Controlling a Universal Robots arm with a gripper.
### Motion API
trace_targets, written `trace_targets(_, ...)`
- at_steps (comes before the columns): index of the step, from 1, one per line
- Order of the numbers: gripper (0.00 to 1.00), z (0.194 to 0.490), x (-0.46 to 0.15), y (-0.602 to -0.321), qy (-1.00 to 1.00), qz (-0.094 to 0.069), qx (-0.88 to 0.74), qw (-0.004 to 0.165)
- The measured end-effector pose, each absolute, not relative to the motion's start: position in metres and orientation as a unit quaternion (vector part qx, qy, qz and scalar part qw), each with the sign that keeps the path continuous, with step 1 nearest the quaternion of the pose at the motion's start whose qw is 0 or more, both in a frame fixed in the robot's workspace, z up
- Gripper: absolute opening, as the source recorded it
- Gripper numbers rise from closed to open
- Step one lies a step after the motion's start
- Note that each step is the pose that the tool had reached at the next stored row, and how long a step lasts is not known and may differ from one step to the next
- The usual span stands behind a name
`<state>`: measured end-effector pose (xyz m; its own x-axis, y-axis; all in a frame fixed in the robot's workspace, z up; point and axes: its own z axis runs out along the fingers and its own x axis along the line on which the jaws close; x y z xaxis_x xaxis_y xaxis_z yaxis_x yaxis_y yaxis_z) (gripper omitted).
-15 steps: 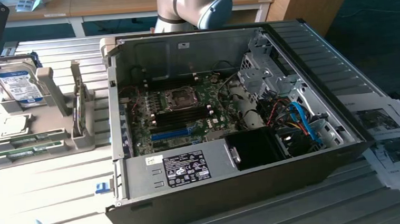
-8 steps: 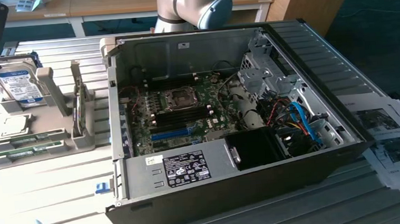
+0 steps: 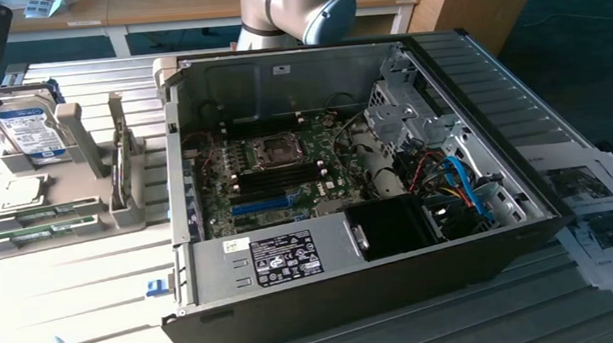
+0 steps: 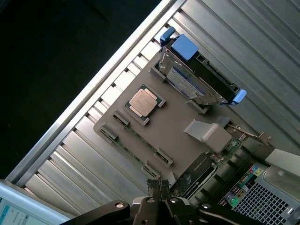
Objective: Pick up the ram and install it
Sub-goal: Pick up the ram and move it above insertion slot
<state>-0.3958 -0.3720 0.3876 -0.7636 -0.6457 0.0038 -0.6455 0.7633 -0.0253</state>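
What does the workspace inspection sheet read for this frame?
Surface: slatted metal table with a grey tray on it.
Job's things: ram stands on edge in the tray, not gripped; open PC case beside the tray.
Clutter: hard drive and card upright in the tray, processor flat; printed sheets at the exterior view's right.
Grippers: gripper shut, empty, above the tray.
Cables: blue and red cables inside the case.
Surroundings: wooden desk behind.
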Motion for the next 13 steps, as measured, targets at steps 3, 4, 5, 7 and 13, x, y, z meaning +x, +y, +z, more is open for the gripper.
trace_targets(3,0.1,0.3877,-0.3958,-0.372,0.939,-0.013,-0.344,0.003)
trace_targets(4,0.1,0.3877,-0.3958,-0.372,0.939,-0.013,-0.344,0.003)
trace_targets(5,0.1,0.3876,-0.3958,-0.372,0.939,-0.013,-0.344,0.003)
trace_targets(7,0.1,0.3876,-0.3958,-0.372,0.939,-0.013,-0.344,0.003)
trace_targets(13,0.1,0.3874,-0.3958,-0.372,0.928,-0.012,-0.373,0.003)
